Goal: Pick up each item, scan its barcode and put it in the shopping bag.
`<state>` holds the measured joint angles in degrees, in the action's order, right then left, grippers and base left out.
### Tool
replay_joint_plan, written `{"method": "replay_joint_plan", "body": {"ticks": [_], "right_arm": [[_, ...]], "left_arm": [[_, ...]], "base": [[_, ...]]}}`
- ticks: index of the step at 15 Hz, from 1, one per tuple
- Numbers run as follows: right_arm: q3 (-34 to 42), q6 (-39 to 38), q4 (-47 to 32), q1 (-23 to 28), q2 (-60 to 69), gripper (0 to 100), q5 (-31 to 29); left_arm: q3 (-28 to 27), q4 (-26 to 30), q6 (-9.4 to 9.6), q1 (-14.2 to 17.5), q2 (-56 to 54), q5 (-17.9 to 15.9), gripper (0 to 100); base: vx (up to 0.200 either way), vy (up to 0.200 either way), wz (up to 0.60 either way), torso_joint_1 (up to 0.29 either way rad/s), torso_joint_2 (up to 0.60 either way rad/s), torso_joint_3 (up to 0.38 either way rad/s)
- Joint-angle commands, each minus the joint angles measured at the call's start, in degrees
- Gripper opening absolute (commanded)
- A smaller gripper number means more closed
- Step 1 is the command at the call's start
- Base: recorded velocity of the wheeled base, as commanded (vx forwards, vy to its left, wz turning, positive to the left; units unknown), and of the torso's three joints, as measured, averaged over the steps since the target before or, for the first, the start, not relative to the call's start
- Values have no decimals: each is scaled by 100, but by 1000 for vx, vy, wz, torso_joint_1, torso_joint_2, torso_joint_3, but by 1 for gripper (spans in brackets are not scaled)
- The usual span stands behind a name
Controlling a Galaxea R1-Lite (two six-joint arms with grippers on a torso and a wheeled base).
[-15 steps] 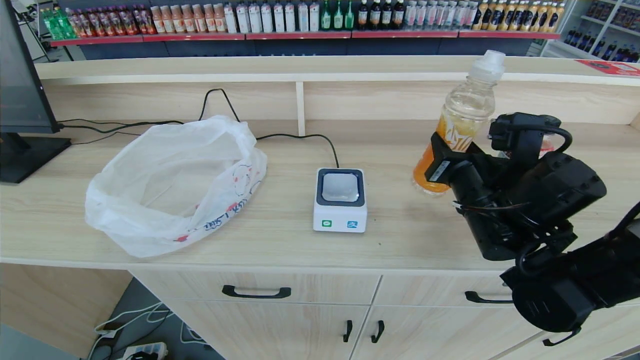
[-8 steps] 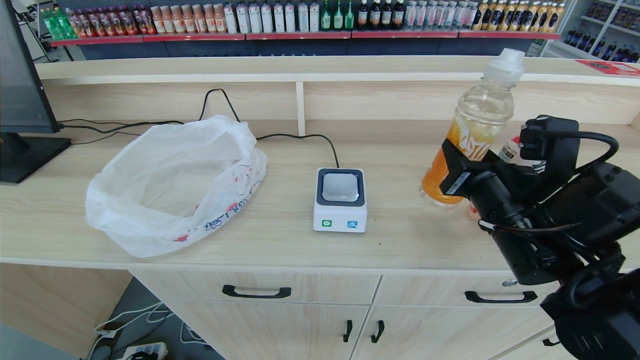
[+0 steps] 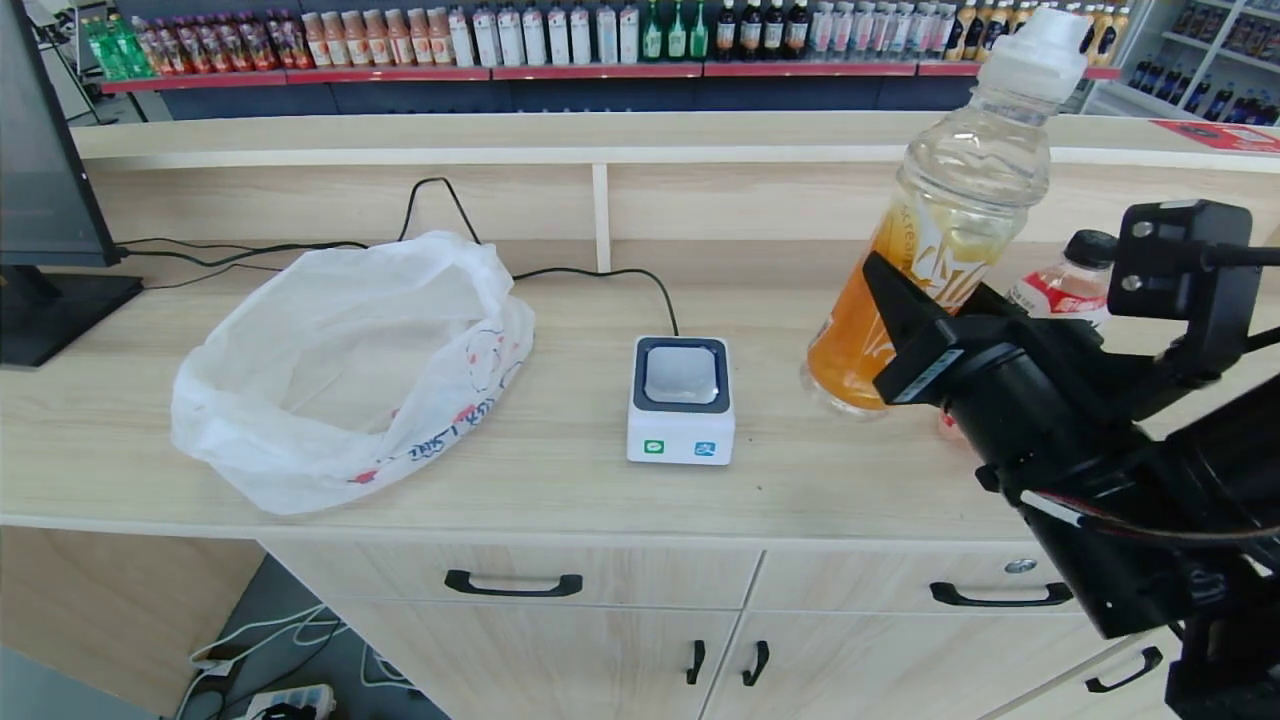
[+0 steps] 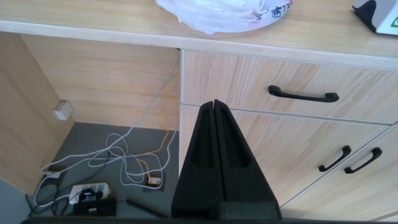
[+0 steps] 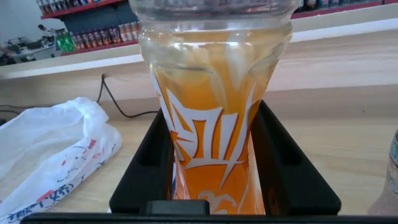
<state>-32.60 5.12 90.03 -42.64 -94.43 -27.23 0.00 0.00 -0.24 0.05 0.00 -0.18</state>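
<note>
My right gripper (image 3: pixel 905 325) is shut on an orange drink bottle (image 3: pixel 935 230) with a white cap, holding it tilted in the air over the right side of the counter. In the right wrist view the bottle (image 5: pixel 211 124) sits between the two black fingers (image 5: pixel 146 168). The white barcode scanner (image 3: pixel 681 398) stands mid-counter, left of the bottle. A white shopping bag (image 3: pixel 350 365) lies open on the left. My left gripper (image 4: pixel 214 149) is shut, hanging low in front of the cabinet drawers.
A second bottle (image 3: pixel 1060 285) with a red label and dark cap stands behind my right arm. A monitor base (image 3: pixel 50 310) sits at far left, with cables (image 3: pixel 420 215) running along the counter's raised back ledge. Drawers with black handles (image 3: pixel 512 583) lie below.
My right gripper has lifted the orange bottle higher and closer to the camera, uncovering the red-label bottle behind it. Bag and scanner have not moved.
</note>
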Motion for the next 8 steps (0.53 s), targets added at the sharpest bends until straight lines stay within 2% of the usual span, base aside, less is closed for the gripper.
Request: {"method": "replay_joint_plan", "body": {"ticks": [1, 3, 5, 8], "right_arm": [[342, 24, -3, -218, 337, 0, -10], [1089, 24, -3, -236, 847, 0, -10], [1458, 24, -3, -262, 1199, 0, 131], [1476, -29, -3, -271, 1295, 0, 737]], "left_arm": [[0, 0, -2, 4, 0, 1, 0], [0, 0, -2, 4, 0, 1, 0], [0, 0, -2, 4, 0, 1, 0], [0, 0, -2, 4, 0, 1, 0]], "base": [[0, 0, 0, 0, 0, 0], [0, 0, 0, 0, 0, 0], [0, 0, 0, 0, 0, 0], [0, 0, 0, 0, 0, 0]]}}
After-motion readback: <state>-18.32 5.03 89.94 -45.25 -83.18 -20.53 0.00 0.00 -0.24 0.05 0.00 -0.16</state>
